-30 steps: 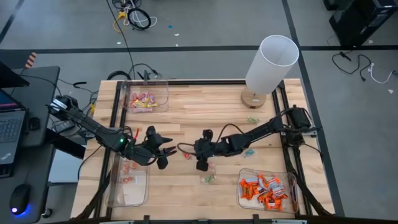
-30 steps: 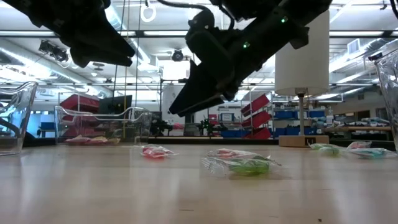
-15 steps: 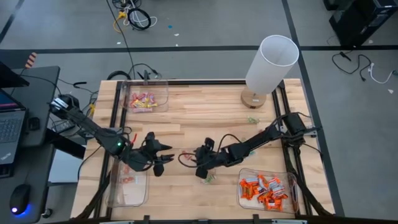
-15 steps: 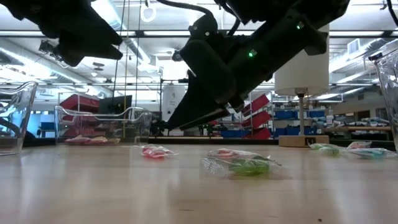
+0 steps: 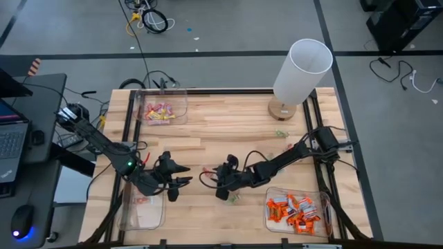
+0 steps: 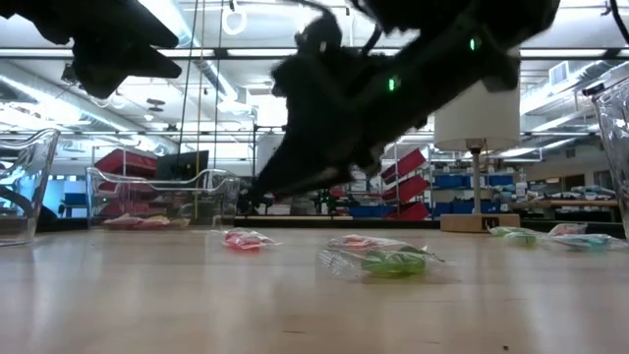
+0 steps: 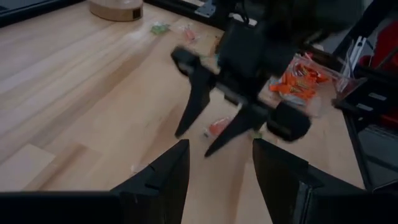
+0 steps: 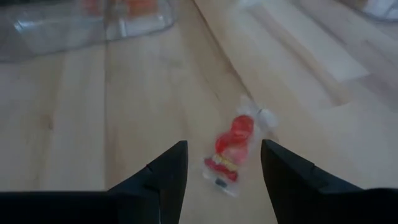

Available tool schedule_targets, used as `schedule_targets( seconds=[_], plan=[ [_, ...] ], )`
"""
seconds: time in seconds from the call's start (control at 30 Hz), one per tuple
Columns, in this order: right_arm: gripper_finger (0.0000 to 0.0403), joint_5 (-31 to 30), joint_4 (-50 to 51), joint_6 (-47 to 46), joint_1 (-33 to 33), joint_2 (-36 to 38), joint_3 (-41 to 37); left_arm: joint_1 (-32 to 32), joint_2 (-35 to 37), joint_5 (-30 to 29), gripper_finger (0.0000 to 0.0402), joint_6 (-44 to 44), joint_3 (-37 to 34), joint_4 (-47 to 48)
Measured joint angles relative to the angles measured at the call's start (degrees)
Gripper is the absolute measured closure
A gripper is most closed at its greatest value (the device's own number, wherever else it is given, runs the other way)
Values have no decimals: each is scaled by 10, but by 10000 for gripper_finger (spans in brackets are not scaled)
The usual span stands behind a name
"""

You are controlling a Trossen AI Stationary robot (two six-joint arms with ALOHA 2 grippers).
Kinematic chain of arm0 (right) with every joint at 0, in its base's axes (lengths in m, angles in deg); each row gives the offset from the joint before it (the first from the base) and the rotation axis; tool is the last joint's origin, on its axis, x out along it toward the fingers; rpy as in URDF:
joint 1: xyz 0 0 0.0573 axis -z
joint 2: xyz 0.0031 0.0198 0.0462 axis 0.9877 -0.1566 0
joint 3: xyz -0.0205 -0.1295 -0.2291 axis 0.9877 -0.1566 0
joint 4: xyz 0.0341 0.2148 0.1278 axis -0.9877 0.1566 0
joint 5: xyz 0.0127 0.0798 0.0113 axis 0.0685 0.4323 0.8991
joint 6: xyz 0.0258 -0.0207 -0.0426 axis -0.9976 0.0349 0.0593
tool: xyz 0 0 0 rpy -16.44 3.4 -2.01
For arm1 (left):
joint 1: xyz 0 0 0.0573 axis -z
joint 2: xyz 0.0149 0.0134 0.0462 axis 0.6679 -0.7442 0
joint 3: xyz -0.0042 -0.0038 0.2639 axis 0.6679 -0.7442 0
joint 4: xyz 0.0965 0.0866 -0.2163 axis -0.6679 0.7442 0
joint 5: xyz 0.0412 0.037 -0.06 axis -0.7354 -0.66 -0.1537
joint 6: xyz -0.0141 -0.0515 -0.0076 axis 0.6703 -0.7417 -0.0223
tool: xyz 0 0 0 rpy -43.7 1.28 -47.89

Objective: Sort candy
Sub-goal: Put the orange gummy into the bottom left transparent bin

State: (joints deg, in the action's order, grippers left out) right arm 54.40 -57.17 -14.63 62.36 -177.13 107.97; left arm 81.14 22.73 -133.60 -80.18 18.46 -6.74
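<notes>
A red wrapped candy (image 8: 232, 147) lies flat on the wooden table (image 5: 228, 124), just ahead of my right gripper (image 8: 221, 180). That gripper is open and low, with a finger on each side of the candy and apart from it. It shows in the high view (image 5: 210, 178) with the red candy (image 5: 206, 169) at its tips. A green-and-red candy (image 6: 388, 261) lies nearer the front edge. My left gripper (image 5: 181, 181) hangs open and holds nothing, beside the near-left bin (image 5: 142, 204), facing the right gripper (image 7: 211, 121).
A clear bin with pink and yellow candy (image 5: 163, 109) stands at the far left. A bin of orange candy (image 5: 297, 211) stands at the near right. A white lamp (image 5: 297, 66) stands at the far right. Loose candies (image 5: 280, 133) lie near its base.
My right gripper has sunk and moved slightly toward the near edge, down onto the red candy's place. My left gripper has swung toward the near edge, away from the table's middle. The candies have stayed where they were.
</notes>
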Motion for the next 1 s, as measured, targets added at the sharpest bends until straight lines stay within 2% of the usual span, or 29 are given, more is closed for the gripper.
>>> schedule_targets(
  seconds=[0.1,0.3,0.57,0.73,1.0],
  plan=[
    [215,1,-49,5,0,-34,-1,3,0,-6,223,0,0,-7],
    [215,-11,-47,-42,10,-58,-1,5,0,-7,223,0,0,-10],
    [228,6,-56,-53,24,-79,1,5,-1,-15,223,-2,0,-10],
    [276,7,-64,-25,25,-80,0,5,-15,-19,223,-2,0,-11],
    [392,31,-60,38,26,-65,-1,5,-45,-19,223,7,0,-9]
  ],
)
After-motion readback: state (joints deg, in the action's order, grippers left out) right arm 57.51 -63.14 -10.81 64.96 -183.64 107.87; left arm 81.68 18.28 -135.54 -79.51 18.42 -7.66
